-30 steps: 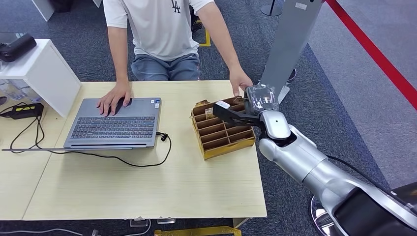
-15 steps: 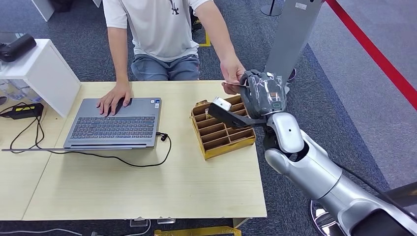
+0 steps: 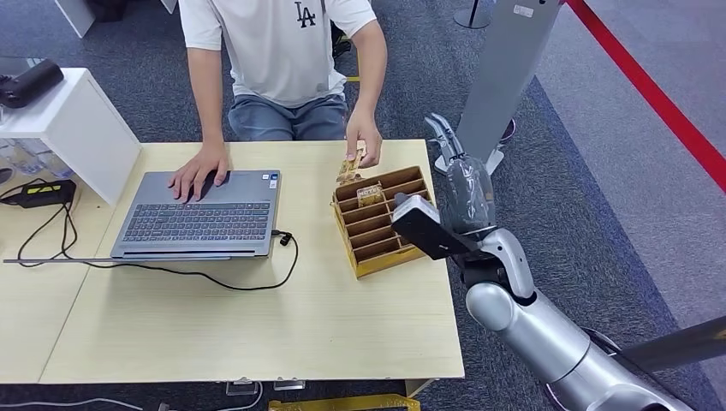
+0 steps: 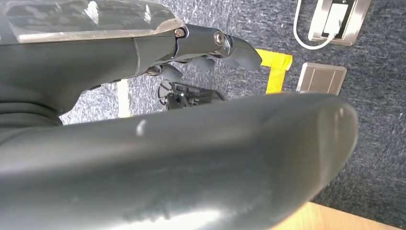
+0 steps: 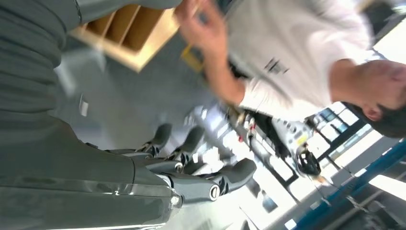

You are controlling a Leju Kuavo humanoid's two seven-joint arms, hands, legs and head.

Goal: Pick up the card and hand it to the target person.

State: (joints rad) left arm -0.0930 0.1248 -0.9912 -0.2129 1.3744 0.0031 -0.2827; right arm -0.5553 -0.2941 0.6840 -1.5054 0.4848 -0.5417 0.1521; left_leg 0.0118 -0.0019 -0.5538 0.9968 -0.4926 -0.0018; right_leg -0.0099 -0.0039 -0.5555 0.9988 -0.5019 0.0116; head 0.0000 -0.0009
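The card (image 3: 350, 162), a small tan rectangle, sits pinched in the seated person's hand (image 3: 363, 144) at the far edge of the pale wooden table (image 3: 257, 334), just beyond the far left corner of the yellow-brown wooden divided box (image 3: 387, 221). It is out of the robot's grasp, so I judge the handover itself done; what remains is to clear out tidily.

Nearest, the silver right arm rises from the near right. The right hand (image 3: 462, 175) stands beside the box's right end with its dark fingers (image 3: 443, 130) straight, apart and holding nothing; the right wrist view agrees (the fingers there curve only slightly, with floor and blurred background between them). To finish well, that hand should draw back toward the near right, away from the table, lifting rather than sweeping low, since the wrist's dark block (image 3: 421, 228) hangs over the box's right compartments and could catch the rim. Keep clear of the person's forearm, which reaches over the far edge.

The left hand (image 4: 210, 45) hangs over grey carpet, fingers loosely curled on nothing.

Farther left, an open grey laptop (image 3: 201, 214) lies under the person's other hand.
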